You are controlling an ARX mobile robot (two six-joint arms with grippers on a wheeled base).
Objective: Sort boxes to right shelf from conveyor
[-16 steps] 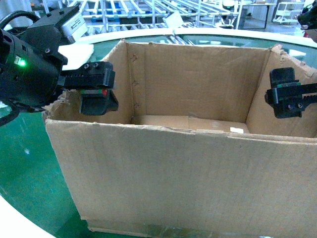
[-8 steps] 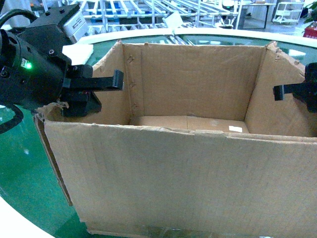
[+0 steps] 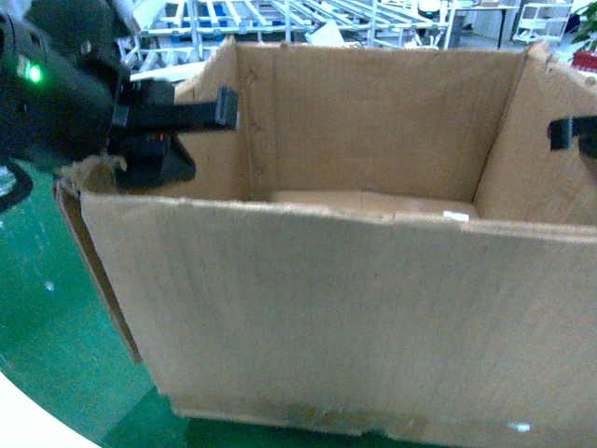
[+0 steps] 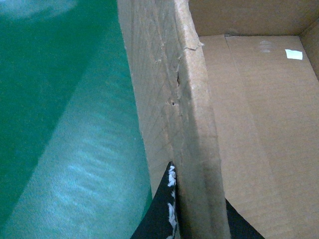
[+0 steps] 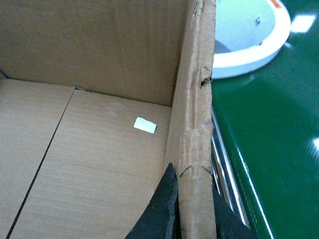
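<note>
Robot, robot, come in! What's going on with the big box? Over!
Left end effector clamped on box left wall. Right end effector clamped on right wall. Box above green conveyor. Nothing blocking.

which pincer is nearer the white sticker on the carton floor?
Right. The right pincer clamps the wall nearest the white sticker; the left pincer clamps the opposite wall of the carton.

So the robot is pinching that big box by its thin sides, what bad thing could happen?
The box is gripped only at its ragged top edges. The left gripper and right gripper each clamp one thin wall, so the torn cardboard could rip or bend and slip out. The box also looks tilted above the conveyor, so it could swing or drop.
</note>
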